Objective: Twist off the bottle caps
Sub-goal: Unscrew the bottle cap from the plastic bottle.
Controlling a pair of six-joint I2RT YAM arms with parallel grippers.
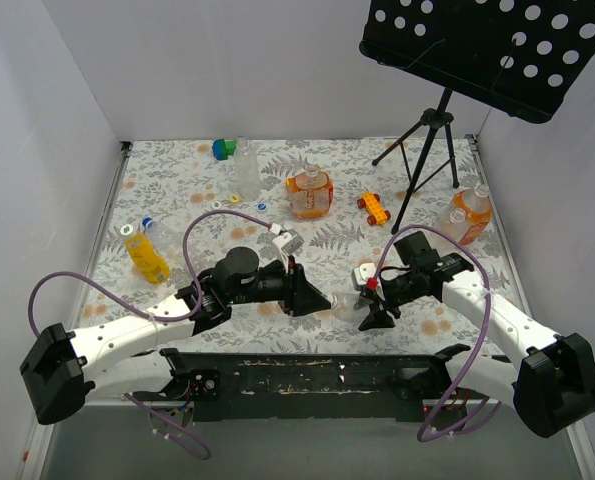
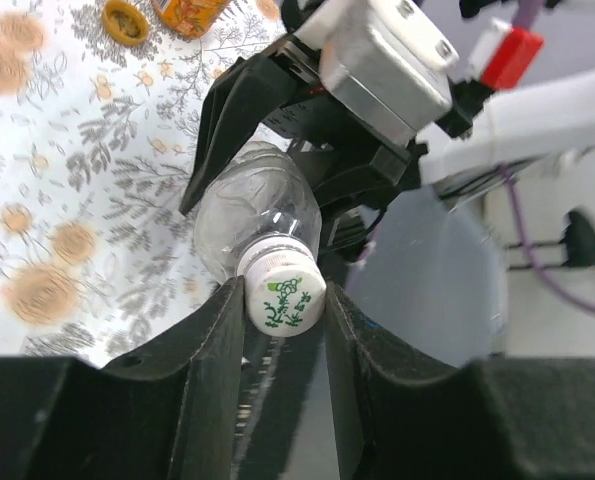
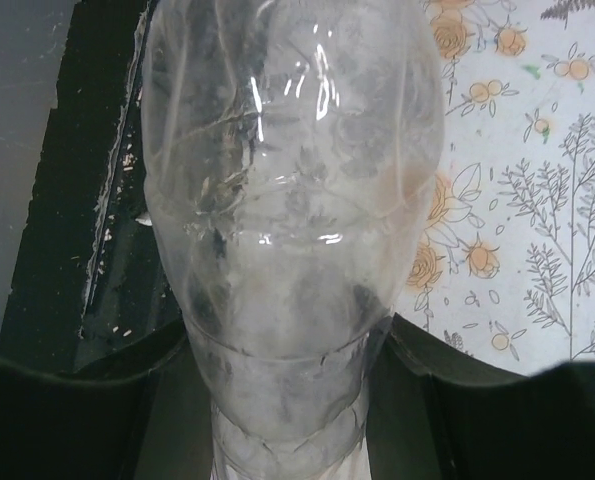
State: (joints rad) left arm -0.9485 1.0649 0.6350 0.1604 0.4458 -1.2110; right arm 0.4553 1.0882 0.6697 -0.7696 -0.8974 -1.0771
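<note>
Left fingers (image 2: 215, 360) clamp the white cap (image 2: 285, 300); right fingers (image 3: 497, 420) grip the bottle (image 3: 287, 200).

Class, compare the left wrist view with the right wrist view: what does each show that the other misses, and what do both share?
Left wrist only: the white cap, pinched by the left gripper, and a loose yellowish cap lying on the table. Right wrist only: the bottle's creased wall close up, filling most of the frame, with its cap out of sight. Both: the clear bottle held by the right gripper, and the floral table cover.
</note>
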